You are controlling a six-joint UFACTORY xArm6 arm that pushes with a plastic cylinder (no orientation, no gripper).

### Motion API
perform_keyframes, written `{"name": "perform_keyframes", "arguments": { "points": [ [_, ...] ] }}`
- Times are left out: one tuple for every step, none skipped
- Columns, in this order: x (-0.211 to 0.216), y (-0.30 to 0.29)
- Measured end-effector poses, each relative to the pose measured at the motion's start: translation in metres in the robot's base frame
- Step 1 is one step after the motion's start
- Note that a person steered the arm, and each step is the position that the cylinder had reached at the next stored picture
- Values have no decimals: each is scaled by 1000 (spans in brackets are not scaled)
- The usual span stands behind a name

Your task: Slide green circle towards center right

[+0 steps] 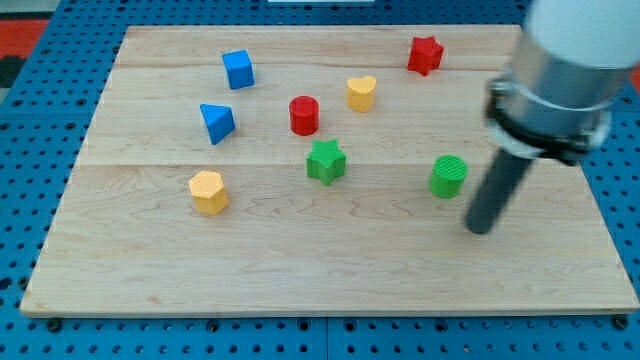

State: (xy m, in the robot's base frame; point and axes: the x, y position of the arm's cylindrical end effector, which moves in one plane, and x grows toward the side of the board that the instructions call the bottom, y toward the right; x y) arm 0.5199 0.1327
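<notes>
The green circle (448, 176) stands on the wooden board (300, 270), right of centre. My tip (481, 228) touches the board just to the lower right of the green circle, a small gap apart from it. The rod rises from there to the arm's grey body at the view's upper right.
A green star (326, 161) sits at the centre. A red cylinder (304, 115) and a yellow heart (361, 93) lie above it. A red star (425, 54) is at the top right. A blue cube (238, 69), a blue triangle (216, 122) and a yellow hexagon (208, 192) are on the left.
</notes>
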Motion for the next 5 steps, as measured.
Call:
{"name": "perform_keyframes", "arguments": {
  "points": [
    [-43, -34],
    [-76, -15],
    [-41, -13],
    [-8, 19],
    [-21, 40]
  ]
}}
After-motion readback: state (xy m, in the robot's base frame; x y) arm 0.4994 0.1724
